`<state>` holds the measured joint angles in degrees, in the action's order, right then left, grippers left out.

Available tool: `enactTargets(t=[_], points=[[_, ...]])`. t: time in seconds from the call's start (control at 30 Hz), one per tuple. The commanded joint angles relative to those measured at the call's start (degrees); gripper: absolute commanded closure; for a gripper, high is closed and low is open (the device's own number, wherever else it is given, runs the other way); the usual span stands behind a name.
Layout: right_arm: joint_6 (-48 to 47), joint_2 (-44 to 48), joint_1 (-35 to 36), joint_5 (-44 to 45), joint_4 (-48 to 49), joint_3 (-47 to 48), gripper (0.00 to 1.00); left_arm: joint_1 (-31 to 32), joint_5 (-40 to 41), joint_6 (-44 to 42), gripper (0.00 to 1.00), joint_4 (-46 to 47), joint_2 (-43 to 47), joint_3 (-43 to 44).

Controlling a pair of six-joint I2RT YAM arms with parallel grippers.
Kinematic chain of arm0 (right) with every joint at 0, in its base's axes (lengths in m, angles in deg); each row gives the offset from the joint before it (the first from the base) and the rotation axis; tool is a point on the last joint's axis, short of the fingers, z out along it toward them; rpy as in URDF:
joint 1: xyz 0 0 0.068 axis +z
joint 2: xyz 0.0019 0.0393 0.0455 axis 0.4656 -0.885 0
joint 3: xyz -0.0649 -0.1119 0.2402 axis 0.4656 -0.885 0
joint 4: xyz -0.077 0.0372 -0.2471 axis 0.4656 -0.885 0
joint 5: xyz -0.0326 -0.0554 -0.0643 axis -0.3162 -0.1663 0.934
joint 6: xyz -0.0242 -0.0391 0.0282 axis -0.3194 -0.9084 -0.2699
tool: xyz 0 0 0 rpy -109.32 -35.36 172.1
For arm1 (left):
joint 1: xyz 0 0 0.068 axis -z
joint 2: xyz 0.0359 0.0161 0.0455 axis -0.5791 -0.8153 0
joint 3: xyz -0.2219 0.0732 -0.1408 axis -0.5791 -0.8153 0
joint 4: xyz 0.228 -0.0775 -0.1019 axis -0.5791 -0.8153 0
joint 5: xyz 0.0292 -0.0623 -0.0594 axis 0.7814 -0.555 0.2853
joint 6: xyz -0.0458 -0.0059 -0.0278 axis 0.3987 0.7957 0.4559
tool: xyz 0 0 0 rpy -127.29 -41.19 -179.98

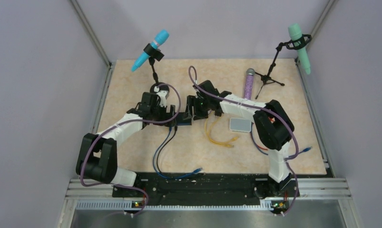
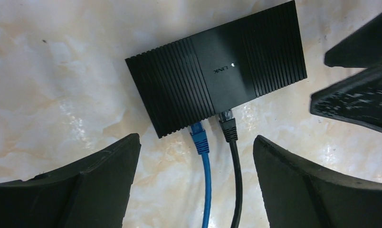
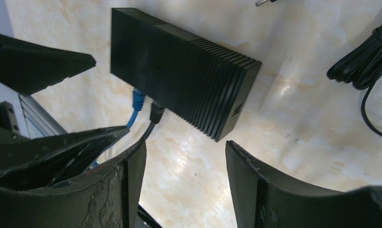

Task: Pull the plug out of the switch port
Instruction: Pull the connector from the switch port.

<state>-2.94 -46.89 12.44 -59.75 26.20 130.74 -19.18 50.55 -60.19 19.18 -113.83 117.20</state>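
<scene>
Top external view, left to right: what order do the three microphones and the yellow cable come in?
Light blue plastic microphone → yellow cable → purple glittery microphone → mint green microphone.

Two plugs (image 2: 199, 135) sit together in the switch (image 2: 217, 71).

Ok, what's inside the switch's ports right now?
A blue plug and a black plug sit side by side in the switch; the remaining sockets are hidden under its top edge.
</scene>
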Motion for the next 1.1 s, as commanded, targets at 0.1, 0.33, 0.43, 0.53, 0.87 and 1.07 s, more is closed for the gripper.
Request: enactTargets(t=[0.1,0.33,0.43,0.53,0.87,1.07], points=[[-3.37,-4.72,-1.52,-1.29,-2.74,5.44,0.38,-0.22,-3.34,4.35,0.08,8.58,-0.22,-3.82],[-4.35,-9.61,-1.60,-3.93,-4.04,10.39,0.38,-0.24,-5.35,11.66,0.15,16.96,0.04,-9.58],[-5.12,-11.99,-1.60,-4.81,-6.02,13.89,0.38,-0.14,-8.51,14.25,0.18,21.11,-0.36,-11.81],[-6.65,-13.84,-1.60,-5.07,-8.16,17.23,0.38,-0.13,-11.67,14.11,0.20,21.66,-0.19,-12.42],[-10.27,-16.72,-1.64,-4.09,-12.88,23.95,0.38,0.81,-15.99,19.14,0.23,18.64,7.02,-16.92],[-11.56,-18.91,-1.63,-4.73,-15.80,27.94,0.38,1.55,-11.32,25.98,0.23,15.49,12.74,-21.25]])
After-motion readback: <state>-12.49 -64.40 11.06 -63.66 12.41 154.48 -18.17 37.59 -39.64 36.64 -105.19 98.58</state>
